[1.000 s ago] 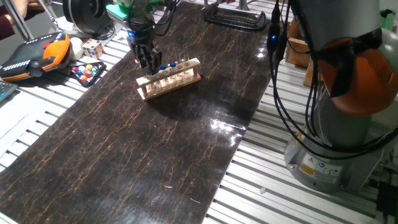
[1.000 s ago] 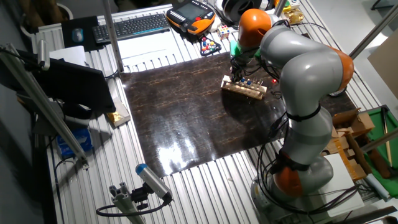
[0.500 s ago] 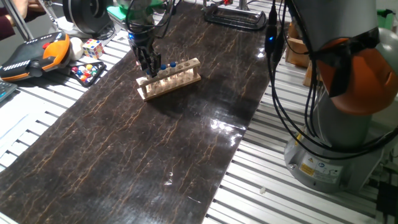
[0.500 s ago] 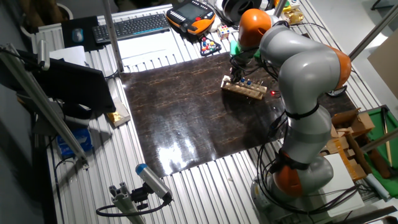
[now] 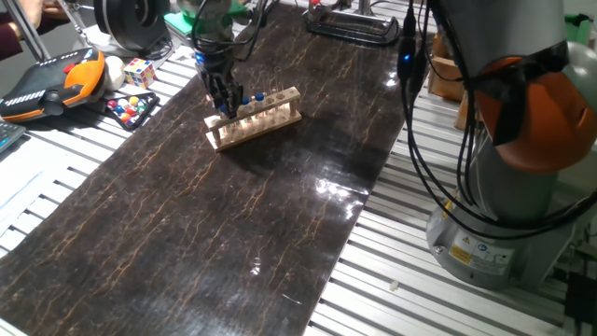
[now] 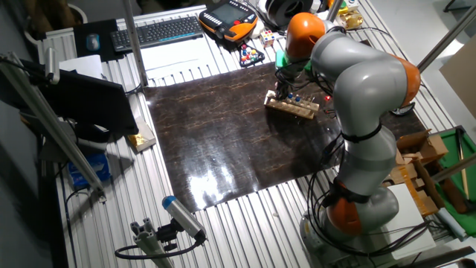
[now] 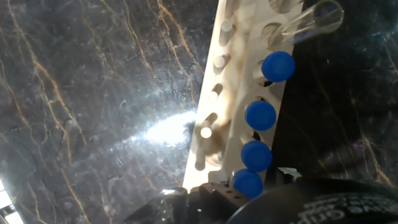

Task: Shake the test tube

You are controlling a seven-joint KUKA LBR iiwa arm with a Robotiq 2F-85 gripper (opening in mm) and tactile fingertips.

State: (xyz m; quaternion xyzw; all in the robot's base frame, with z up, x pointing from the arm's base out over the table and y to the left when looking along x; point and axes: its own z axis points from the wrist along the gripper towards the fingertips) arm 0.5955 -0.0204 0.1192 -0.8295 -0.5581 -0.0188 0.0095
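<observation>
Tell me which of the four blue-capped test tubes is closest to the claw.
It is the end tube, the last blue cap in the wooden rack, right at the claw. The other three caps sit further along the row, toward the uncapped clear tube.

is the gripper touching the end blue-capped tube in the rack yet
Cannot tell. In the hand view the gripper sits right over the end test tube in the wooden rack, but its fingers are out of focus there, and the fixed views are too small.

Rubik's cube (image 5: pixel 139 71), keyboard (image 6: pixel 156 31), wooden rack (image 5: pixel 255 119)
</observation>
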